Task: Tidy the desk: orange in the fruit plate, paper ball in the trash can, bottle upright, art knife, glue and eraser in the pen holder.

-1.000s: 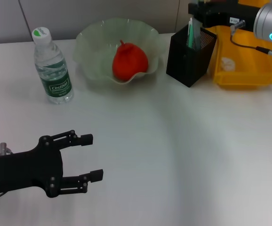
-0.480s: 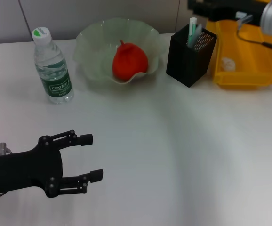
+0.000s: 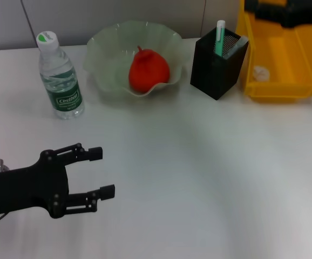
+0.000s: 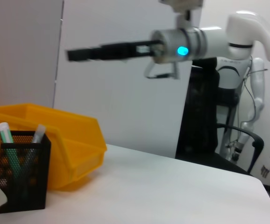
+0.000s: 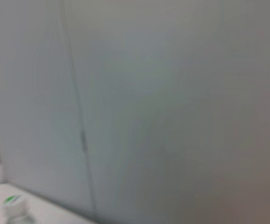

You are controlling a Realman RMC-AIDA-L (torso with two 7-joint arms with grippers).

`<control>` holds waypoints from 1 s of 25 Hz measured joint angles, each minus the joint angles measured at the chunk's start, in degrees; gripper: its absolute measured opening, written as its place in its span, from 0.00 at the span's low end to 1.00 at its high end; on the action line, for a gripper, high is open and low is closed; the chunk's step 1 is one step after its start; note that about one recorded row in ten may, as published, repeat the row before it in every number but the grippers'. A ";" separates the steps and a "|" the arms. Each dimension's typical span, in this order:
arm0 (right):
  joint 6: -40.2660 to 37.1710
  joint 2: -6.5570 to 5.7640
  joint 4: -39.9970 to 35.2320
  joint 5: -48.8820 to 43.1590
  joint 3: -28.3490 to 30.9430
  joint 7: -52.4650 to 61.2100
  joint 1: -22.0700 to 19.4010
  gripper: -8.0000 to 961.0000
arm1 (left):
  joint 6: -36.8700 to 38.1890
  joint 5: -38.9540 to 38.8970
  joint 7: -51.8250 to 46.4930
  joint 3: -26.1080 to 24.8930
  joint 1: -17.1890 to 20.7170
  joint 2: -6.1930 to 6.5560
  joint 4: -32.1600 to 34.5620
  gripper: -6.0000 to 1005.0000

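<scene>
The orange point(image 3: 149, 69) lies in the pale green fruit plate point(image 3: 99, 48). The bottle point(image 3: 61, 81) stands upright at the back left. The black mesh pen holder point(image 3: 219, 65) holds a green-and-white glue stick point(image 3: 219, 36) and a slim grey tool point(image 3: 236, 46). The eraser is hidden. A white paper ball point(image 3: 260, 73) rests in the yellow trash can point(image 3: 285, 89). My left gripper point(image 3: 102, 172) hovers open and empty over the front left of the desk. My right gripper point(image 3: 253, 7) is high above the can's far edge and also shows in the left wrist view point(image 4: 86, 52).
The holder point(image 4: 23, 172) and yellow bin point(image 4: 69, 144) stand close together at the back right. A white robot arm and a black chair point(image 4: 238, 135) are beyond the desk's far side. The bottle cap point(image 5: 14, 201) shows against a grey wall.
The right arm has drawn back and to the right, away from above the pen holder, to over the yellow can. The left gripper has shifted slightly left.
</scene>
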 joint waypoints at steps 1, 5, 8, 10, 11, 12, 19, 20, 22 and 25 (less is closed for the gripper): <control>-3.58 0.00 -1.52 -0.01 0.23 0.69 -2.09 0.66 | 0.01 -0.05 -0.15 -0.53 -0.01 0.01 -0.04 0.82; -8.82 0.18 -2.39 0.33 1.54 0.87 -4.36 0.73 | 0.15 -0.12 -0.57 -1.12 0.25 0.03 -0.06 0.82; -14.23 0.41 -1.68 0.90 3.67 -0.44 -5.75 0.78 | 0.21 -0.11 -2.99 -2.19 0.50 0.30 -0.08 0.82; -18.08 0.39 0.11 1.35 5.12 -2.84 -6.37 0.81 | 0.21 -0.05 -3.57 -2.52 0.59 0.37 -0.09 0.82; -21.46 0.32 2.38 2.02 6.62 -6.32 -6.96 0.82 | 0.26 0.10 -4.13 -2.77 0.88 0.50 -0.09 0.82; -21.46 0.32 2.38 2.02 6.62 -6.32 -6.96 0.82 | 0.34 0.15 -4.31 -2.80 1.14 0.57 -0.09 0.82; -30.31 0.01 12.72 3.61 11.96 -18.65 -8.75 0.82 | 0.79 1.96 -6.85 -2.32 1.53 1.29 -0.18 0.82; -31.01 -0.11 14.15 3.15 12.52 -19.79 -8.78 0.82 | 0.99 2.32 -7.25 -2.30 1.43 1.50 -0.19 0.82; -31.79 -0.31 16.35 1.96 12.97 -21.59 -8.78 0.82 | 1.75 2.83 -7.79 -2.29 1.24 2.09 -0.29 0.82; -32.62 -0.33 17.82 -0.27 13.08 -23.69 -8.74 0.82 | 3.34 3.41 -8.72 -2.27 0.60 3.22 -0.62 0.82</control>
